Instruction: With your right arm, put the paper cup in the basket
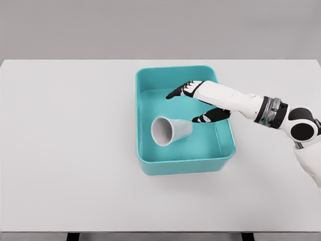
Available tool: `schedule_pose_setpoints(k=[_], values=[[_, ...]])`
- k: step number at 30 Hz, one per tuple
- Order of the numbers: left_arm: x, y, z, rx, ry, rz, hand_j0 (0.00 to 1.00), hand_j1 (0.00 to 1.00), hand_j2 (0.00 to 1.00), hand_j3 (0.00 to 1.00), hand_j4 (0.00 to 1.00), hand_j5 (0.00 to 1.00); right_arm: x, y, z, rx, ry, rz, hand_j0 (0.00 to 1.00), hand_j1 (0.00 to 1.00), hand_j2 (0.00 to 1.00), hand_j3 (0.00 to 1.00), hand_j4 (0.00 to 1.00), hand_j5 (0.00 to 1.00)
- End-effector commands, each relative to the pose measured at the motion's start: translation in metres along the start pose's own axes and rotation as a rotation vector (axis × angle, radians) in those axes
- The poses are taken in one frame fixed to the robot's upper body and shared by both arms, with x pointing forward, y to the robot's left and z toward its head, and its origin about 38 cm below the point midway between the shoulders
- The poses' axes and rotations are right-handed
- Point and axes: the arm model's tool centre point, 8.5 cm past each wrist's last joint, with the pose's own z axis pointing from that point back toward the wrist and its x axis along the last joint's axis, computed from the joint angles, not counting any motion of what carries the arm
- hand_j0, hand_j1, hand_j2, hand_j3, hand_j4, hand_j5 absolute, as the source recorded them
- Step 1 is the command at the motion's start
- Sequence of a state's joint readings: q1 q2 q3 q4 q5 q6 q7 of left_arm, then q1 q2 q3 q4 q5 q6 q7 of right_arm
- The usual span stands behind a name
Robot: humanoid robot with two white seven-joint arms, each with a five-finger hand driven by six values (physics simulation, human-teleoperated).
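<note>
A white paper cup point(169, 130) is dropping, tilted, into the teal basket point(150, 165), its open mouth turned toward the front left. My right hand point(193, 103) hovers over the basket's back right part, fingers spread and holding nothing. Its thumb tip sits close to the cup's narrow base, and I cannot tell whether they touch. The right forearm reaches in from the right edge across the basket's right wall.
The basket stands near the middle of a white table point(65, 150). The table's front edge runs along the bottom of the view. My left arm does not show.
</note>
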State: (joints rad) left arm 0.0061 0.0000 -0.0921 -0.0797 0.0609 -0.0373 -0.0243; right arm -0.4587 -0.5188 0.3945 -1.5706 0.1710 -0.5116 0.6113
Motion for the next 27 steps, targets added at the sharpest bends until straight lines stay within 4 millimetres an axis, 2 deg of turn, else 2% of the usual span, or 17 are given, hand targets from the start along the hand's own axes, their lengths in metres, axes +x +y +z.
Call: schedule_pose_setpoints(k=[1, 3, 4, 7, 9, 15, 19, 21, 24, 27], values=[[0.0, 0.0, 0.0, 0.0, 0.0, -0.001, 1.0, 1.0, 1.0, 1.0, 1.0, 1.0, 0.0, -0.001, 0.0, -0.004, -0.002, -0.005, 0.9, 0.9, 0.9, 0.9, 0.9, 0.9], [0.0, 0.0, 0.0, 0.0, 0.0, 0.001, 1.0, 1.0, 1.0, 1.0, 1.0, 1.0, 0.001, -0.004, 0.001, -0.009, -0.002, 0.001, 0.92, 0.92, 0.92, 0.92, 0.92, 0.92], [0.0, 0.0, 0.0, 0.001, 0.0, 0.001, 1.0, 1.0, 1.0, 1.0, 1.0, 1.0, 0.001, -0.006, 0.002, -0.015, -0.001, 0.002, 0.97, 0.97, 0.97, 0.97, 0.97, 0.97], [0.0, 0.0, 0.0, 0.0, 0.0, 0.001, 1.0, 1.0, 1.0, 1.0, 1.0, 1.0, 0.003, -0.018, 0.008, -0.056, -0.001, 0.006, 0.98, 0.98, 0.98, 0.98, 0.98, 0.98], [0.0, 0.0, 0.0, 0.0, -0.001, -0.001, 1.0, 1.0, 1.0, 1.0, 1.0, 1.0, 0.003, -0.032, 0.022, -0.145, -0.03, -0.056, 0.99, 0.99, 0.99, 0.99, 0.99, 0.99], [0.001, 0.0, 0.0, 0.0, -0.003, 0.0, 1.0, 1.0, 1.0, 1.0, 1.0, 1.0, 0.005, -0.066, 0.073, -0.209, -0.077, -0.171, 0.99, 0.99, 0.99, 0.99, 0.99, 0.99], [0.0, 0.0, 0.0, 0.0, 0.0, -0.001, 1.0, 1.0, 1.0, 1.0, 1.0, 1.0, 0.005, -0.066, 0.079, -0.211, -0.066, -0.168, 0.99, 0.99, 0.99, 0.99, 0.99, 0.99], [0.0, 0.0, 0.0, -0.001, -0.001, -0.007, 1.0, 1.0, 1.0, 1.0, 1.0, 1.0, 0.003, -0.069, 0.091, -0.207, -0.038, -0.155, 0.99, 0.99, 0.99, 0.99, 0.99, 0.99], [0.0, 0.0, 0.0, 0.0, -0.001, -0.003, 1.0, 1.0, 1.0, 1.0, 1.0, 1.0, -0.004, -0.059, 0.115, -0.246, 0.012, -0.178, 0.99, 0.99, 0.99, 0.99, 0.99, 0.99], [0.002, 0.0, 0.0, -0.001, -0.004, -0.006, 1.0, 1.0, 1.0, 1.0, 1.0, 1.0, -0.005, -0.056, 0.122, -0.254, 0.023, -0.182, 0.99, 0.99, 0.99, 0.99, 0.99, 0.99]])
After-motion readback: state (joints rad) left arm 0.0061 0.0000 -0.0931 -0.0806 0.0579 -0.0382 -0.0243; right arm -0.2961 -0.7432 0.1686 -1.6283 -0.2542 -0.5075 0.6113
